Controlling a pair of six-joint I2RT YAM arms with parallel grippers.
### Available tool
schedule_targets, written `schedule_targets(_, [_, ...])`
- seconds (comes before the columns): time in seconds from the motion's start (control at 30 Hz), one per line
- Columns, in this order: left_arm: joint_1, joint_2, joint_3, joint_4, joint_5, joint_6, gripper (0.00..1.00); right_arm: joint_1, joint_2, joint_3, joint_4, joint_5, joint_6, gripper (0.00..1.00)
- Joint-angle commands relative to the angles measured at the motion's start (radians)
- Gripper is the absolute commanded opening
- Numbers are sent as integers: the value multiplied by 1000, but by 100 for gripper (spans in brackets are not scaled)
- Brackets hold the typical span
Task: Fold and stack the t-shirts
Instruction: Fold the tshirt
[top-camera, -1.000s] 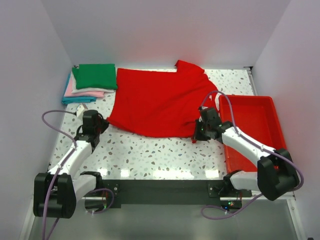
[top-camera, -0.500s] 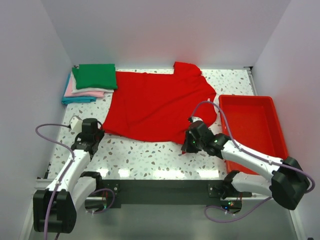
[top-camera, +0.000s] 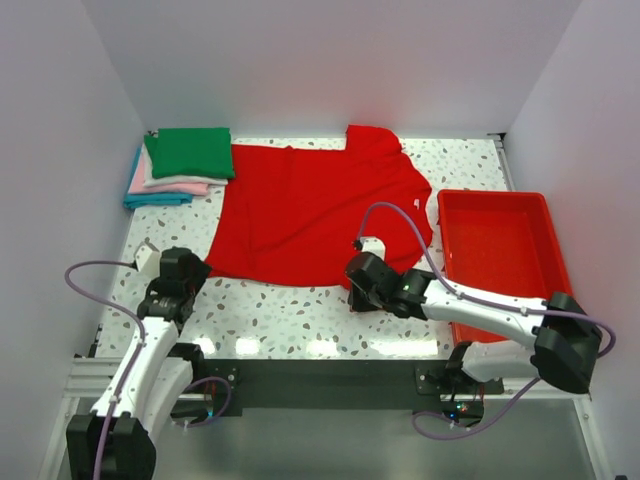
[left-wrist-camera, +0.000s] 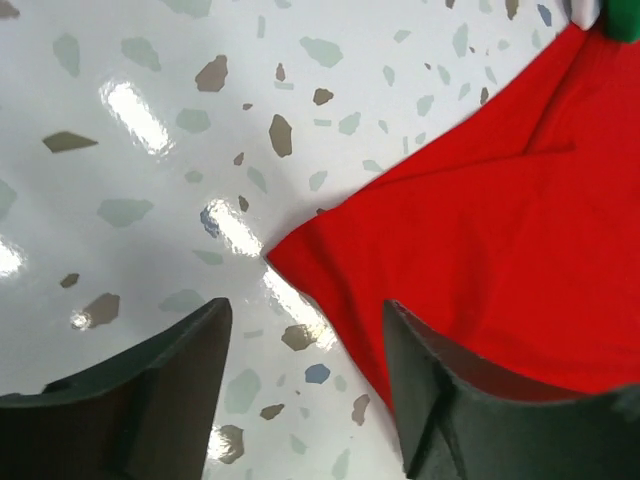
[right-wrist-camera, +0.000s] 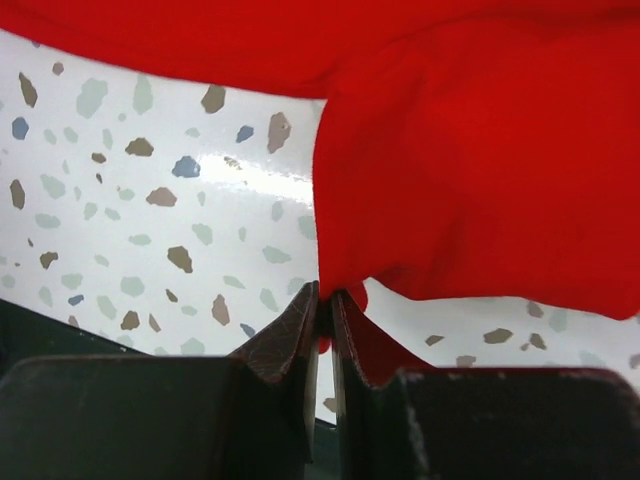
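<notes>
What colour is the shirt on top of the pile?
The top shirt is green; the top external view shows it best.

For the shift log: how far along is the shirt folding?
Done: a stack of folded shirts sits at the far left, green on top. In hand: the red shirt lies spread out, unfolded. The right gripper pinches its near edge, and the left gripper is open by its near corner, holding nothing. Left: fold the red shirt and add it to the stack.
</notes>
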Motion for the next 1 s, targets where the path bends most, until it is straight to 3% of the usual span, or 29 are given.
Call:
schedule_targets(0.0, [7, -73, 7, -22, -33, 26, 71, 2, -99, -38, -86, 136, 33, 12])
schedule_targets(0.13, [5, -27, 36, 61, 1, 104, 66, 2, -174, -86, -97, 152, 36, 14])
schedule_targets(0.17, [5, 4, 42, 82, 15, 119, 56, 2, -174, -89, -96, 156, 35, 14])
schedule_targets(0.23, [-4, 116, 71, 124, 26, 132, 46, 2, -160, -86, -99, 167, 30, 14])
schedule_targets(0.27, [-16, 157, 88, 119, 16, 132, 34, 2, -154, -84, -97, 169, 26, 14])
schedule_targets(0.3, [-30, 233, 105, 106, -25, 132, 32, 2, -153, -86, -93, 172, 21, 14])
schedule_targets(0.43, [-110, 335, 180, 63, -174, 103, 34, 2, -168, -109, -73, 173, 18, 14])
schedule_targets(0.5, [-125, 351, 187, 67, -200, 104, 41, 2, -182, -124, -64, 173, 15, 14])
schedule_targets(0.63, [-125, 377, 206, 79, -192, 98, 46, 2, -193, -143, -59, 172, 10, 14])
schedule_targets(0.97, [-127, 449, 216, 79, -156, 20, 43, 2, -216, -170, -39, 163, 16, 14])
